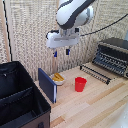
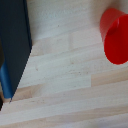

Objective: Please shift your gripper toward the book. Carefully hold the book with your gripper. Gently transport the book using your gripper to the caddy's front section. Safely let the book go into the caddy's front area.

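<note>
Exterior view: my pincer hangs spread above and to the right of the upright book; I'd move left and descend over its top edge

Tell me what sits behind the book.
In the exterior view, a small bowl with something yellow inside shows behind the upright book. The book covers part of the bowl. The red cup stands apart, toward that view's right.
</note>
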